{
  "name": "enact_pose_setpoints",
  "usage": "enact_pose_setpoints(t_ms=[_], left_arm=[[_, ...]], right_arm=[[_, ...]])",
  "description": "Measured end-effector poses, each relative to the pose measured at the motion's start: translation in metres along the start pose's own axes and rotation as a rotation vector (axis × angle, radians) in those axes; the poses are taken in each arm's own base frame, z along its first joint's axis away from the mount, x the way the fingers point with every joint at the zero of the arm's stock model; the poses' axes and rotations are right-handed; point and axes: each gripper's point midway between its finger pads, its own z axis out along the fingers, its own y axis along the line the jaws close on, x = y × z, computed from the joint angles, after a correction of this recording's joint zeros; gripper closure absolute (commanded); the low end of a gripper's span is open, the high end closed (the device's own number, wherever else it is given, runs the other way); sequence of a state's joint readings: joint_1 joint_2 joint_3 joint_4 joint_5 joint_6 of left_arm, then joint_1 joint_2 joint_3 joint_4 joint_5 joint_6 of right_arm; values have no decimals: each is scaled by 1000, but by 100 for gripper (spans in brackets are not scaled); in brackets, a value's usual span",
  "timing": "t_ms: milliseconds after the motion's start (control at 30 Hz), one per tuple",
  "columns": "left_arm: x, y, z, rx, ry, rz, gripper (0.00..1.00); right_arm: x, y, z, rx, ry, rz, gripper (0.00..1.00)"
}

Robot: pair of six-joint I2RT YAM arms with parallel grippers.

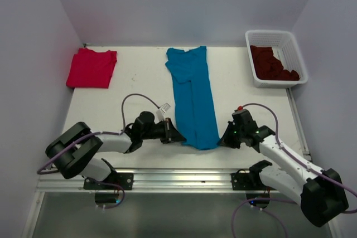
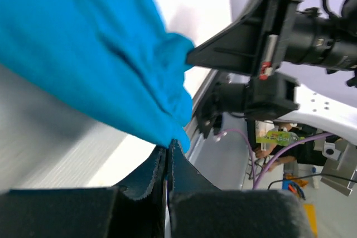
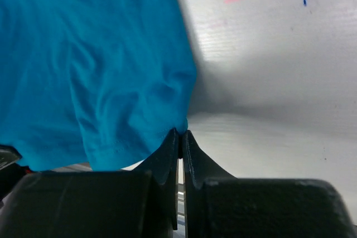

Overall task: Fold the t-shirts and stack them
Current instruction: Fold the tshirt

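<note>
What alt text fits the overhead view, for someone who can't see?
Two robot arms pinch the near corners of a long teal shirt on a white table, left gripper and right gripper both shut on it. A folded red shirt lies far left; a basket of maroon shirts sits far right.

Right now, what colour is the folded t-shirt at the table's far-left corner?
Bright red t-shirt, clearest in the top external view.
</note>
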State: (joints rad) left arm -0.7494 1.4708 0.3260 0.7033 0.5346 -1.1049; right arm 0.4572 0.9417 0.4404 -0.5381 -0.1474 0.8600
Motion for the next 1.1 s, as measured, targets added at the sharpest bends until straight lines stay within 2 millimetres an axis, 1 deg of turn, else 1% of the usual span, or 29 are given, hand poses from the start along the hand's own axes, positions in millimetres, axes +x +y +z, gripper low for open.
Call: enact_pose_setpoints(t_ms=[67,133,200,367,500,567,633,833,967,1100], left_arm=[[-14,-19,0,22,-28,47,100],[-22,-31,0,37,-45,77,100],[-24,-32,1,31,-47,88,100],[-18,-6,3,-54,-13,69,100],[-28,20,-1,-121,-27,46,100],[-40,32,-5,-152,-49,40,100],[-54,39,-8,-175,-71,41,100],[-102,42,-10,-194,-132,84,100],[-137,42,-4,-188,-154,109,100],[-174,50,4,-193,-171,114,100]], right_arm=[[-9,11,-6,-22,-23,-23,100],[-18,22,-11,-44,-43,-44,100],[-26,30,-14,-53,-54,-62,100],[-42,41,-14,-36,-71,-98,100],[-55,49,-11,-20,-81,-126,100],[-62,53,-9,-8,-85,-136,100],[-69,57,-6,0,-88,-146,100],[-92,67,4,24,-102,-170,100],[-118,81,16,28,-116,-181,100],[-148,95,34,37,-125,-186,100]])
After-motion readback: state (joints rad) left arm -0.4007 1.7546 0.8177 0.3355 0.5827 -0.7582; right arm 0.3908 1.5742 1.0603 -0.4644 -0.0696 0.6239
